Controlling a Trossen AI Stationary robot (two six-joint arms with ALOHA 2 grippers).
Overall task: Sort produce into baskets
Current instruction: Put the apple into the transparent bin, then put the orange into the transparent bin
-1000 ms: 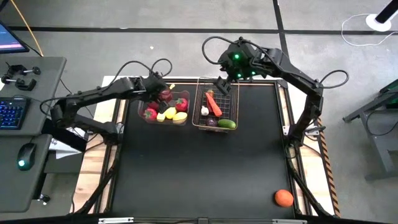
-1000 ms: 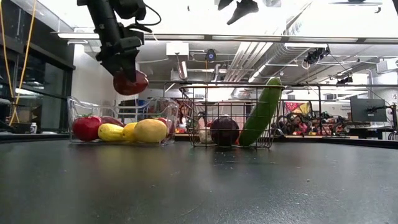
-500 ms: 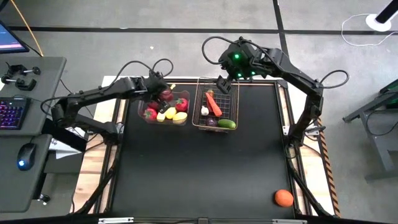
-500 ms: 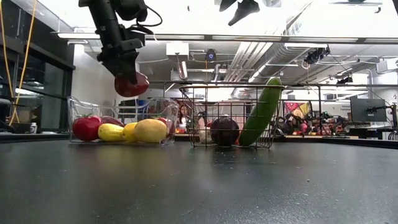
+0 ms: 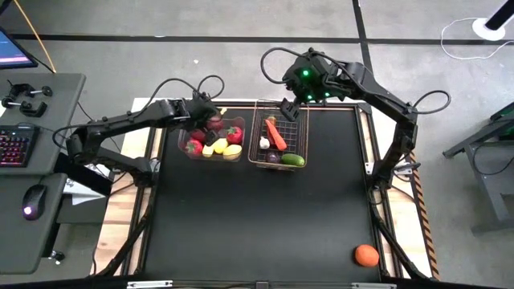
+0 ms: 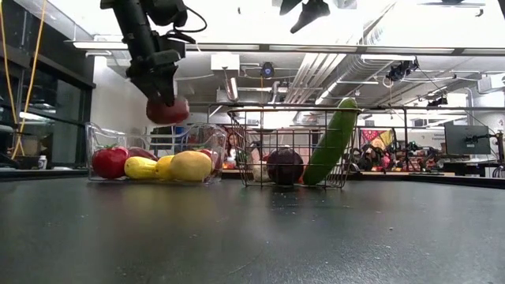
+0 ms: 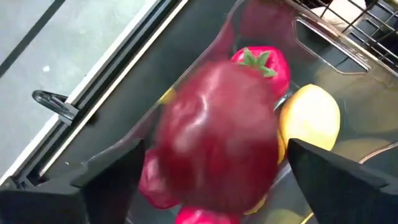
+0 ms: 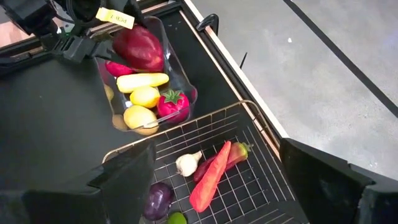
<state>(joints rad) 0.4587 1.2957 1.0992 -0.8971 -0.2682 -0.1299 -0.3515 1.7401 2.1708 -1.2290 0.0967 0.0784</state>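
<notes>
Left claw (image 6: 163,93) lets go of a red apple (image 6: 167,110) above the clear bin (image 5: 212,138). Right claw (image 5: 287,110) hangs spread over the wire basket (image 5: 278,136). An orange (image 5: 366,255) sits far off on the black table (image 5: 265,217). Gray floor around. No writing readable.

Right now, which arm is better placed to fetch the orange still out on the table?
Right. The orange lies on its side, and the right gripper hangs open and empty, while the left gripper is just letting go of a red apple.
</notes>
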